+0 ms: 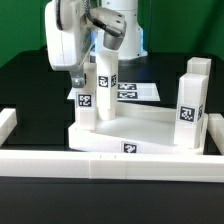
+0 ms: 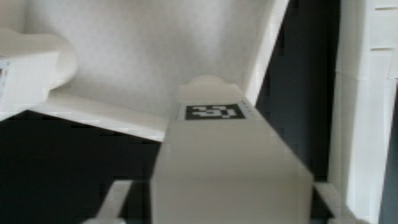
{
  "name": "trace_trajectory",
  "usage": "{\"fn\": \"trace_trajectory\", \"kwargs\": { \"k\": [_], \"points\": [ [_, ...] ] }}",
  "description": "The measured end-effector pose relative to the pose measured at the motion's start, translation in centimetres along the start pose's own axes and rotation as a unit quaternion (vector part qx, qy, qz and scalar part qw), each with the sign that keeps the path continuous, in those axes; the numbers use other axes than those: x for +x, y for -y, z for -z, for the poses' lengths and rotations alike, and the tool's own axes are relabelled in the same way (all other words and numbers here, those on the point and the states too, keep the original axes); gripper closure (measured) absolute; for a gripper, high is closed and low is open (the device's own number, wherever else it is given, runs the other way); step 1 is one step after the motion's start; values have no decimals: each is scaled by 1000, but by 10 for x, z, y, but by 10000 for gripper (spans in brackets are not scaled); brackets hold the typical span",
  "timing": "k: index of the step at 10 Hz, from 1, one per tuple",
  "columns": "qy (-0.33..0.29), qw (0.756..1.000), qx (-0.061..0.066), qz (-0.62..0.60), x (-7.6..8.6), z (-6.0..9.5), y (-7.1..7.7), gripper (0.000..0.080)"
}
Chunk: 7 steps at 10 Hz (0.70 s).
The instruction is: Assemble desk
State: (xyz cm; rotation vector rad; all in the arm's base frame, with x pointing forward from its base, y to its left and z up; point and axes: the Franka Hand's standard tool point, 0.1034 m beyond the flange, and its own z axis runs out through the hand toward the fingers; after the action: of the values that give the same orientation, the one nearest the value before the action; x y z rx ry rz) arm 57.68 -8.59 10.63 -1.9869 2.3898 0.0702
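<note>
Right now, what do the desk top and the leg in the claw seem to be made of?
Desk top: likely rigid white plastic with a matte finish; its edges are crisp and its surface is even, with no grain. The leg held upright in the claw: it looks like the same matte white plastic, a plain block with a printed black-and-white tag. Painted wood cannot be excluded.

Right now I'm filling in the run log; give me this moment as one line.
pincer: shut on white tagged block leg | leg: upright over white rimmed plastic desk top | other legs upright on top: three
</note>
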Motion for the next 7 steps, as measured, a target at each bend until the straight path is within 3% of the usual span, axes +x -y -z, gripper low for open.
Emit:
{"fn": "trace_trajectory", "kwargs": {
  "k": [4, 7],
  "points": [
    [9, 992, 4, -124, 0, 0, 0, 509],
    [10, 992, 4, -129, 0, -1, 0, 509]
  ]
}}
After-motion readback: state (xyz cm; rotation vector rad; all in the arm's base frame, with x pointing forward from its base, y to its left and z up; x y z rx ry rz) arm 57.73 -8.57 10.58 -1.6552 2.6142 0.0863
